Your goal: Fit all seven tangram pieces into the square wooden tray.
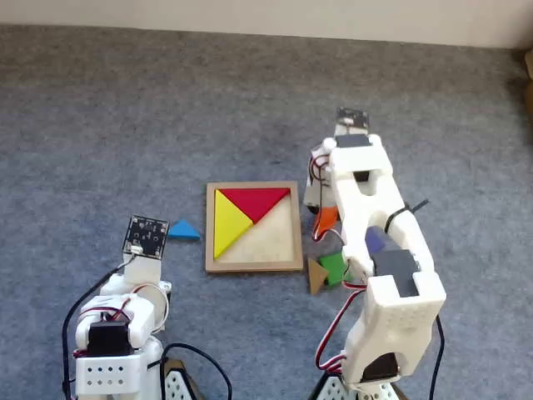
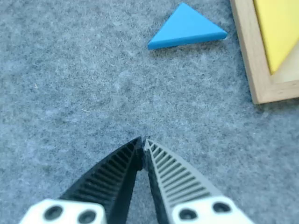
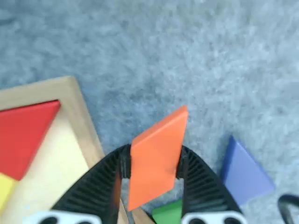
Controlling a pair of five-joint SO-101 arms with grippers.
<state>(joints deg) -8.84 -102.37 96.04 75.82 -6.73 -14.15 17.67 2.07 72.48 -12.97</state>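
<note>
Right arm (image 1: pixel 366 179) covers most of blue-violet piece (image 1: pixel 375 240), part of orange piece (image 1: pixel 326 218) and green piece (image 1: pixel 332 267). Left wrist view: tray (image 2: pixel 252 56) and yellow triangle (image 2: pixel 280 28) cut by edge. Right wrist view: green piece cut too.

No text, label, number or sign is showing clearly enough to be read.
</note>
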